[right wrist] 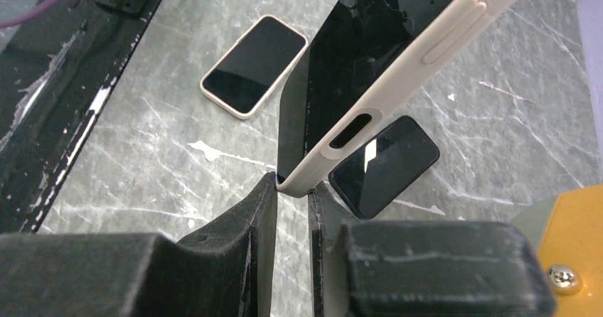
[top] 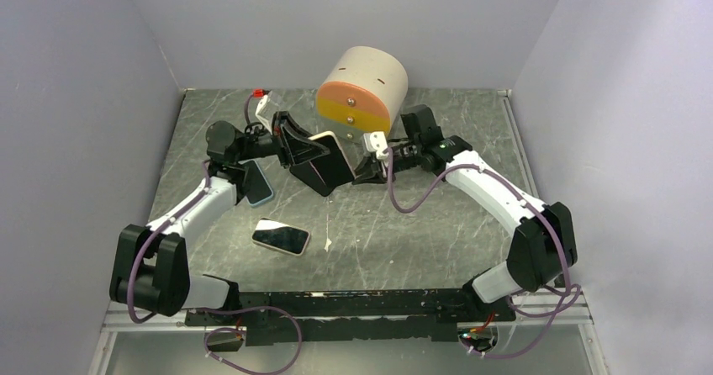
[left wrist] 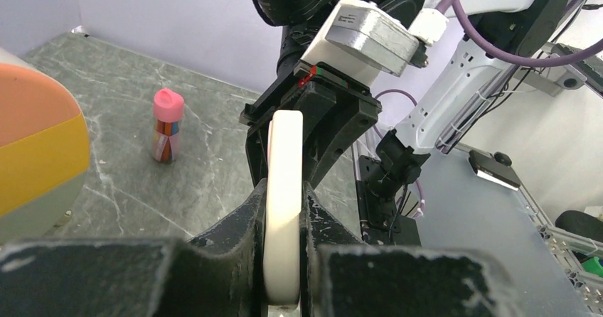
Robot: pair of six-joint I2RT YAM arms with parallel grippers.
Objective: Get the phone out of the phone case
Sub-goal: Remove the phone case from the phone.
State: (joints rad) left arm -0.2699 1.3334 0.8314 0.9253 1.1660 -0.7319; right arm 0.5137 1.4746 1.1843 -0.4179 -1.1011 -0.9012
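Noting, top view: a cream rubbery phone case (top: 326, 137) with the black-screened phone (top: 324, 166) inside it hangs on edge above the grey marbled table (top: 404, 240), between both arms. The left gripper (top: 298, 152) clamps its far-left end and the right gripper (top: 363, 171) meets the near-right corner. The long axis runs gripper to gripper.

Left wrist view: the case is seen edge-on, pinched between that gripper's fingers (left wrist: 235, 224), with the right gripper directly ahead.

Right wrist view: the fingers (right wrist: 259, 217) look closed on one case corner only. The long edge runs away up-right, with the screen on the left face.

Judgement: the peel starts at this corner, the right arm nearer.
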